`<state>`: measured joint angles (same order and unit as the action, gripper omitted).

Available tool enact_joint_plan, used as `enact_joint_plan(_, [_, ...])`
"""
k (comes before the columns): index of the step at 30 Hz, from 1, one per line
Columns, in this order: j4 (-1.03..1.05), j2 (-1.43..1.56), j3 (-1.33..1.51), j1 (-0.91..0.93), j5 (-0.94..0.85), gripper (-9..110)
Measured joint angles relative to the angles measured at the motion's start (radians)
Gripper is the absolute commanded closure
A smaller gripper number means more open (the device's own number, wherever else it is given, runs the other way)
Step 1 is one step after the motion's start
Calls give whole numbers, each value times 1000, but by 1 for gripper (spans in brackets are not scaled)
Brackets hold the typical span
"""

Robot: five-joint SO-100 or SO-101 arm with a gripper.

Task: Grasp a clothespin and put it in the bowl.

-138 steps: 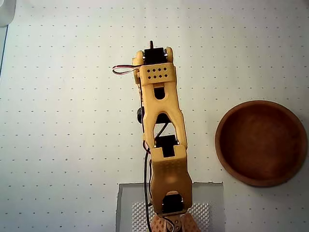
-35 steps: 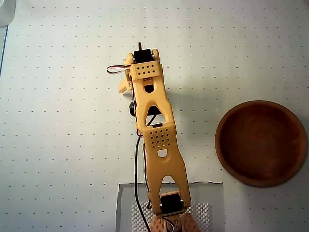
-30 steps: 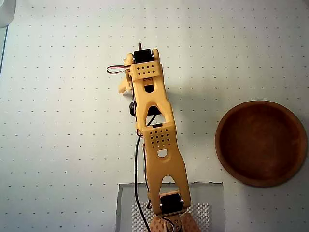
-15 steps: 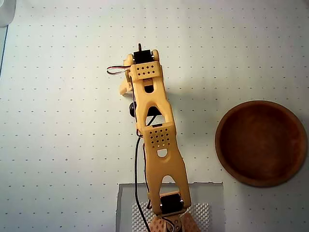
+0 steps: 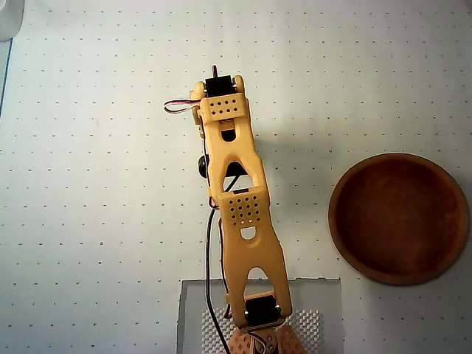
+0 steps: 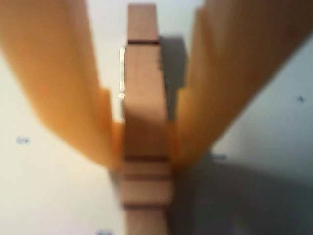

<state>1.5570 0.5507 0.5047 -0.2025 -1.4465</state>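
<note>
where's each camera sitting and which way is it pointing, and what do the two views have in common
Overhead view: fixed above the table, looking straight down; it shows the yellow arm reaching away from its base at the bottom edge, and the empty bowl at right. The clothespin is hidden under the arm here.
Wrist view: rides on the gripper, looking down along its two blurred orange fingers, which flank the clothespin lying on the table.
Shared: both show the white dotted table surface and parts of the arm; the bowl appears only in the overhead view.
</note>
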Motion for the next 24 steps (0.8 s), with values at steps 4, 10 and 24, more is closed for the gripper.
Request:
enact_joint_plan(4, [31,3,0,0,0,105])
enact_joint_plan(10, [153,158,0,32,0,105])
enact_joint_plan(24, [204,588,91,123,74,105])
